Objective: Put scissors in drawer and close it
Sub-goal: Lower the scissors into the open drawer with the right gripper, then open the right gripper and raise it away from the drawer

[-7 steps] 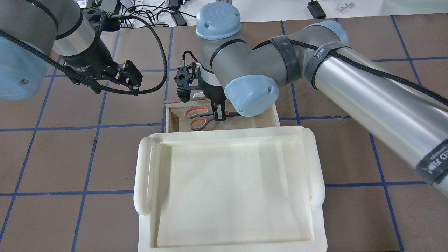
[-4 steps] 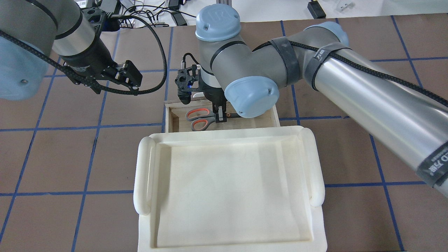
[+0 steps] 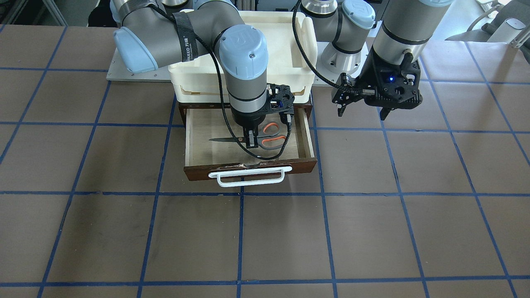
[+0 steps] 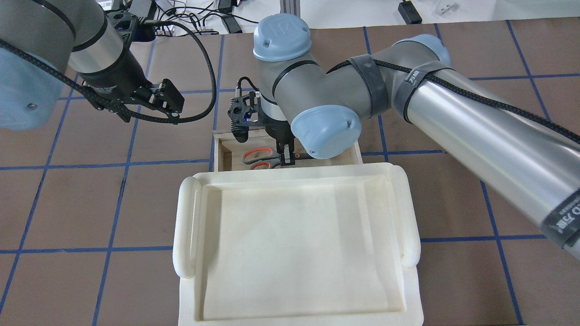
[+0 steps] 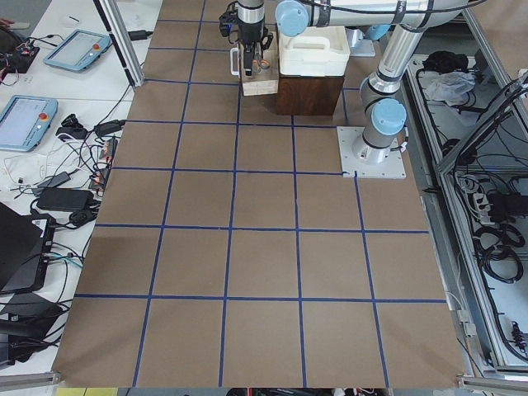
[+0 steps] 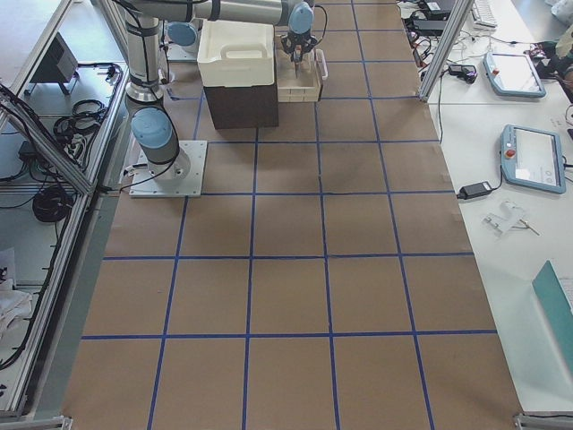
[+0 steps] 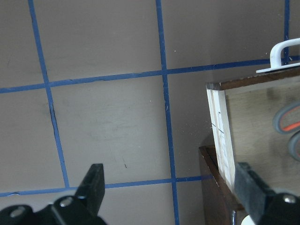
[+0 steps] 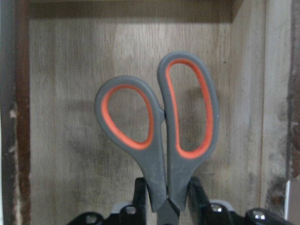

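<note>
Scissors: inside the drawer, over its pale floor, lying lengthwise between the two side walls. I can't tell if they touch the floor.
Scissors orientation: finger loops toward the drawer wall on my left-arm side, blade tip toward the opposite wall. Blades closed.
Right gripper: mine, clamped on the scissors just past the loops at the pivot. Right wrist view shows a finger pressed on each side of the grey shanks. Pointing straight down into the drawer.
Left gripper: mine, jaws spread wide, holding nothing. Hangs above the table outside the drawer, off its side wall, well clear of it.
Drawer: pulled out, open. Front panel is the end farthest from my base.
Bar handle: white, on the outside of the drawer front, nothing touching it.
Cabinet: dark brown, and the drawer slides out of it.
Tray: cream white, sits on top of the cabinet. In the overhead view its rim covers the drawer's inner end and part of one scissor loop.
</note>
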